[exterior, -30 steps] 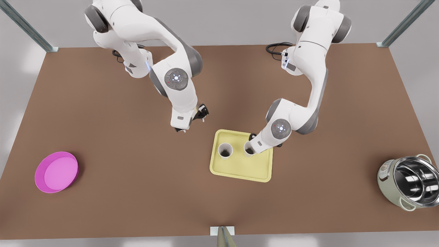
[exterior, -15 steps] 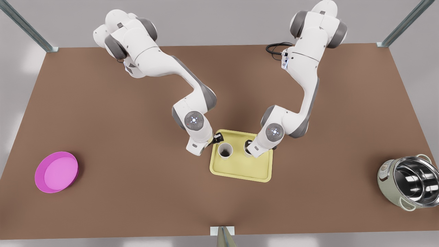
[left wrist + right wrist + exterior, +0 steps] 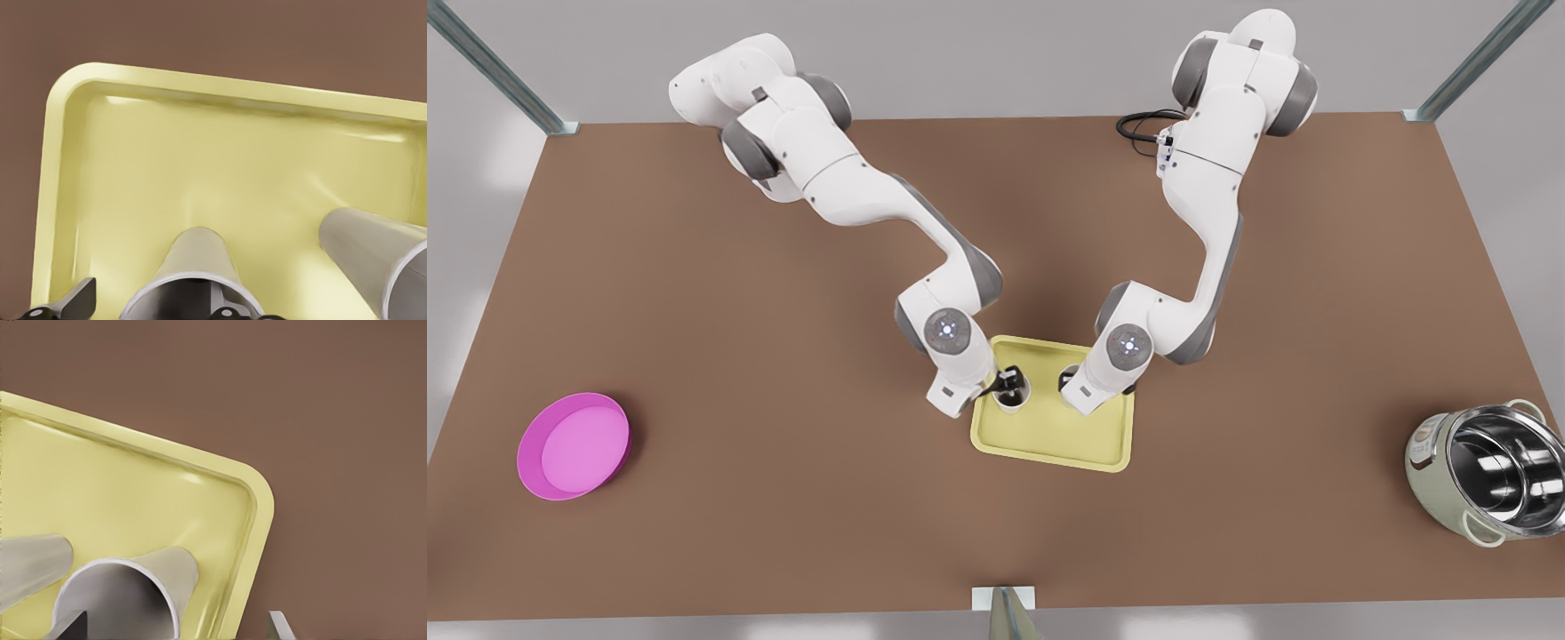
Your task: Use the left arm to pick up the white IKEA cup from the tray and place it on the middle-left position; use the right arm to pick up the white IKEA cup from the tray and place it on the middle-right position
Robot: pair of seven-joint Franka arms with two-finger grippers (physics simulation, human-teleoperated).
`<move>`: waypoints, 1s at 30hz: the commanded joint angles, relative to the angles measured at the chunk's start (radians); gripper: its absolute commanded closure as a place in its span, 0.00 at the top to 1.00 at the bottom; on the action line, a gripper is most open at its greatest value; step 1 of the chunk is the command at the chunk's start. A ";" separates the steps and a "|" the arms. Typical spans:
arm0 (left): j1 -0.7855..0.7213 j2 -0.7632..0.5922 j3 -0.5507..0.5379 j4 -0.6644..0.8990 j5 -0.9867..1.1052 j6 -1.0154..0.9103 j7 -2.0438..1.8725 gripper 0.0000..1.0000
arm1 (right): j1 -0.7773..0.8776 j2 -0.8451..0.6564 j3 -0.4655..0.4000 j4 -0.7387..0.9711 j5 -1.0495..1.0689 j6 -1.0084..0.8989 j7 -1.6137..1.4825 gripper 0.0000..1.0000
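Observation:
The pale yellow tray lies at the table's middle with two white cups standing in it. My left gripper is low over the cup on the front view's left. In the left wrist view that cup sits between the left gripper's open fingers, one outside the rim and one over its mouth. The other cup stands beside it. My right gripper is down at the second cup, mostly hidden by the wrist. In the right wrist view this cup is at the open right gripper.
A magenta-pink dish sits near the front view's left edge. A steel pot stands upright at the right edge. Bare brown tabletop stretches on both sides of the tray. A cable coils at the right arm's base.
The left arm swung from the table beside the tray down onto the left cup. The right arm sank lower over the right cup. Neither cup has moved.

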 commanded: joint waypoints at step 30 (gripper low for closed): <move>0.504 0.011 0.004 0.126 -0.124 0.009 0.337 0.22 | 0.005 0.026 0.059 -0.018 0.102 -0.003 0.132 0.04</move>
